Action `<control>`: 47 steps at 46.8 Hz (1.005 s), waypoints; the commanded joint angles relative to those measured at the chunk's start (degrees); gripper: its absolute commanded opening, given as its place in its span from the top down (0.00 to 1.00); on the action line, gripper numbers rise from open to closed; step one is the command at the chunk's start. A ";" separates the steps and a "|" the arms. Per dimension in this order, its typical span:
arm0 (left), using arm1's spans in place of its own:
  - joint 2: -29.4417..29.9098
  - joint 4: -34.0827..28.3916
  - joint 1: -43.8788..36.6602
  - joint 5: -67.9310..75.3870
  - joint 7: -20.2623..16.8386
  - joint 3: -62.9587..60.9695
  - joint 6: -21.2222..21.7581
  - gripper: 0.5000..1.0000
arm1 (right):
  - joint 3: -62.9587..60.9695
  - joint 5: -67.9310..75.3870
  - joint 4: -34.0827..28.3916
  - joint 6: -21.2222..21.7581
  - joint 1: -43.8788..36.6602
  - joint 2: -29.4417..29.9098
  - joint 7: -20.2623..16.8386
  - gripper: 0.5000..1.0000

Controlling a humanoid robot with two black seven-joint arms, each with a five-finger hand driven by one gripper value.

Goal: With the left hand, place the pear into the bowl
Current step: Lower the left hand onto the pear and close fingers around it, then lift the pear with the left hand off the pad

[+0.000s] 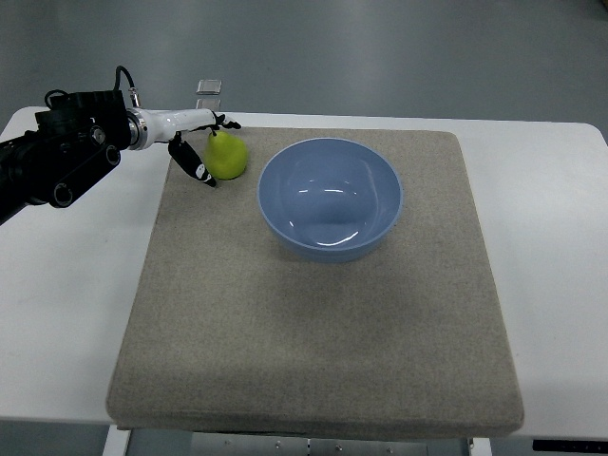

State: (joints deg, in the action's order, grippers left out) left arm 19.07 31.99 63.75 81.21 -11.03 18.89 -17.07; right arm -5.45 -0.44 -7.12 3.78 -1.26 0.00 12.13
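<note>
One bowl [330,198], pear [227,156] outside

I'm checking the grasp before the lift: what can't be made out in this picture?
- Top view: whether the left hand truly grips the pear; its fingers flank the fruit, contact too small to tell.
- The pear's far-left side, hidden by those fingers.
- The small clear object behind the mat: too small to identify.
- Right arm: out of frame.

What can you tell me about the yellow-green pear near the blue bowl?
The yellow-green pear has smooth, matte-looking skin and a narrower top pointing away from the camera. It sits on the beige fabric mat, near the mat's far left corner, just left of the empty light blue bowl and apart from it. The left hand reaches around it, dark fingers on its left side and top; a firm grip cannot be confirmed.
</note>
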 commanded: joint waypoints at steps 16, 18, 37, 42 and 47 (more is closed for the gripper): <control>0.09 0.00 -0.02 0.00 -0.04 -0.08 1.77 0.74 | 0.00 0.00 0.00 0.00 -0.05 0.00 0.00 0.15; 0.18 0.00 -0.02 0.00 -0.04 0.01 1.95 0.82 | 0.00 0.00 0.00 0.00 -0.05 0.00 0.00 0.15; 4.66 5.18 1.64 -0.79 -0.04 0.80 1.33 1.00 | 0.00 0.00 0.00 0.00 -0.05 0.00 0.00 0.15; 7.64 10.28 3.22 -1.23 -0.13 0.97 1.33 1.00 | 0.00 0.00 0.00 0.00 -0.05 0.00 0.00 0.15; 11.51 15.64 5.16 -3.42 -0.13 1.59 1.33 1.00 | 0.00 0.00 0.00 0.00 -0.05 0.00 0.00 0.15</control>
State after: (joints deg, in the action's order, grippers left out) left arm 28.42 44.60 67.78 79.20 -11.18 20.16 -15.73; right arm -5.45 -0.44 -7.10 3.78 -1.31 0.00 12.14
